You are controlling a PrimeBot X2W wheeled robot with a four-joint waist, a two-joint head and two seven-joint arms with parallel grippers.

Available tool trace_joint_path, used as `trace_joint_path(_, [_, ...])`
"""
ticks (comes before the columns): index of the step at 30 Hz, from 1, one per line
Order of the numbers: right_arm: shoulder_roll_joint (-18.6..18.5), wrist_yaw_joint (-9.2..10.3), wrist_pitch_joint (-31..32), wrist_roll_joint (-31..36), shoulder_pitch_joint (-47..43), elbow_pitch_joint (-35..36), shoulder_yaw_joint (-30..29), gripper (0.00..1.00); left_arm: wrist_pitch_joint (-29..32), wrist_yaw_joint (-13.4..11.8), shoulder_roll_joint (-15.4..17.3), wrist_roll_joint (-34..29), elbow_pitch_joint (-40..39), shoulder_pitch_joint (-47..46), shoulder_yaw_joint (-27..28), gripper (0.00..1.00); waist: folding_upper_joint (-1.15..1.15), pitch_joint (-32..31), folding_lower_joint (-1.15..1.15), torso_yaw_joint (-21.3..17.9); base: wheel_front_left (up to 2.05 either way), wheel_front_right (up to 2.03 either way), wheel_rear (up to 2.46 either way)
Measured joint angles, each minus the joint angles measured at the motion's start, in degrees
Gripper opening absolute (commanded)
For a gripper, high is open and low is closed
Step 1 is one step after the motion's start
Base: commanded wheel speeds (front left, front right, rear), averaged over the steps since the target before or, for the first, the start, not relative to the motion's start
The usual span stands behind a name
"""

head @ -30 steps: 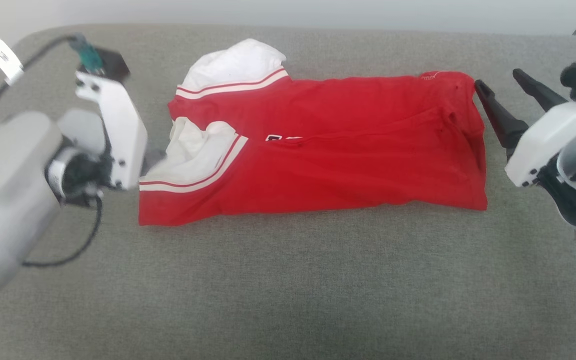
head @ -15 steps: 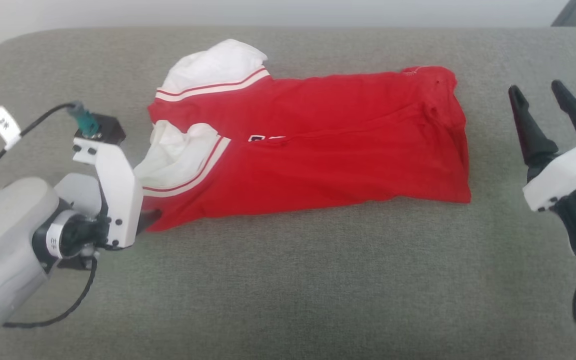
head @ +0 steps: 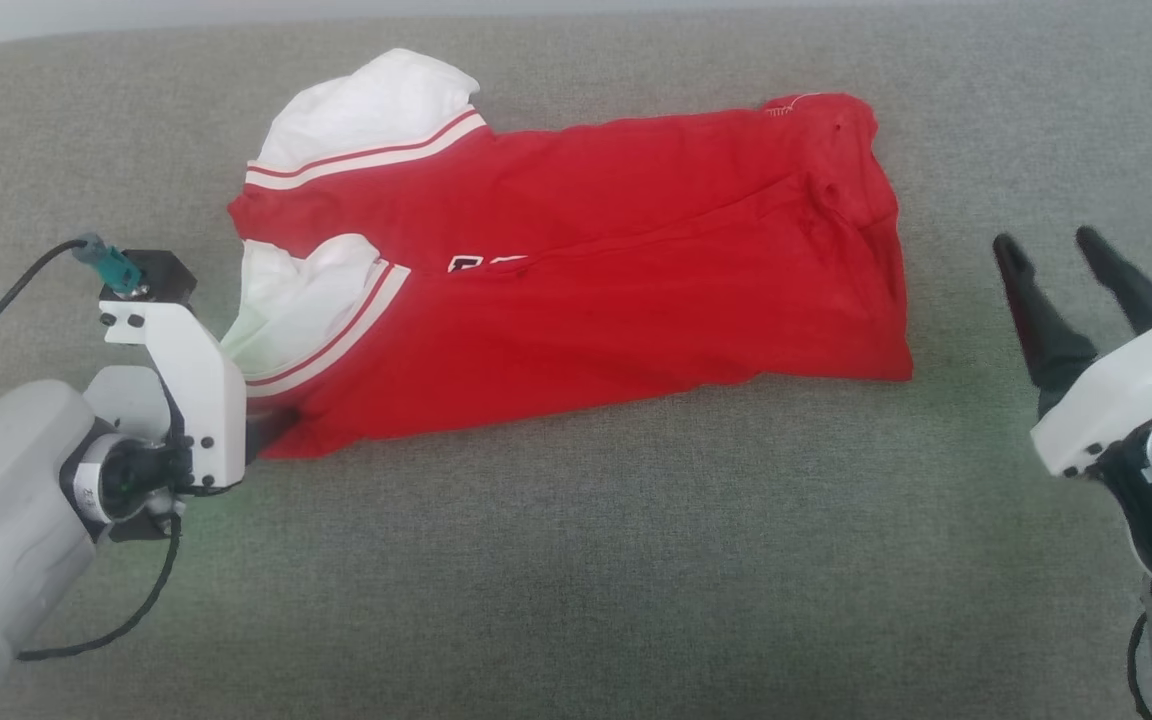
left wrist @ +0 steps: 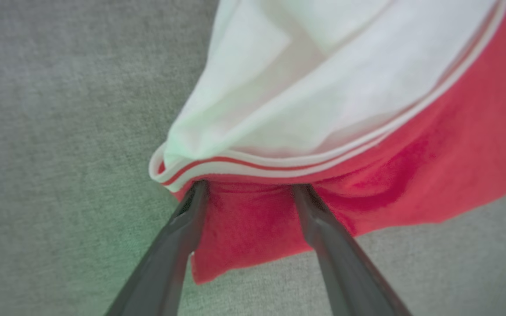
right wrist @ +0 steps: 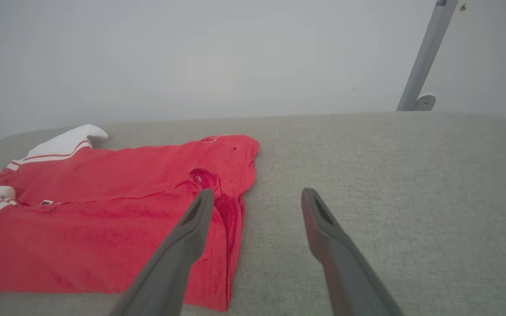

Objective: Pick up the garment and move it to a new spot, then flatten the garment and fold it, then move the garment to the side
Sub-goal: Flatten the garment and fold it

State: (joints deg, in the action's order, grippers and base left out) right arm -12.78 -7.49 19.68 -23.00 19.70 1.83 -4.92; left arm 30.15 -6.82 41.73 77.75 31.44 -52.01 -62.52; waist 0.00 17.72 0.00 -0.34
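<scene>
The garment [head: 586,270] lies folded lengthwise on the grey cloth surface, red side up, with white lining and striped trim at its left end. My left gripper [head: 271,430] is at the garment's near-left corner. In the left wrist view this gripper [left wrist: 249,186] is open, its two fingers straddling the red corner [left wrist: 244,228] just under the white trim. My right gripper [head: 1048,242] stands open to the right of the garment, apart from its right edge. In the right wrist view the gripper [right wrist: 257,192] holds nothing, and the garment [right wrist: 103,219] lies to its left.
The grey padded surface [head: 576,560] spreads wide in front of and to the right of the garment. A black cable [head: 96,640] loops under my left wrist. A grey metal pole [right wrist: 424,57] rises behind the surface's far right edge, against a pale wall.
The head camera has tilted down. My left gripper slid from the garment's left edge to its near-left corner. My right gripper drew back from the garment's right edge.
</scene>
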Motion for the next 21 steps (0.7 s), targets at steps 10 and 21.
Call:
trace_joint_path(10, [-2.2,0.01,14.9,-3.6,-0.1,-2.5,3.0,1.0,-1.0,4.9,-3.8,-0.1,7.7,-2.3,0.1,0.0,0.0,2.1,0.0,1.1,0.0,0.0,0.0])
trace_joint_path(21, [-4.1,0.0,29.9,-3.5,8.6,-11.8,6.8,1.0,-2.6,9.0,-7.5,-0.3,11.6,-4.6,0.2,0.0,0.0,5.1,0.0,4.1,0.0,0.0,0.0])
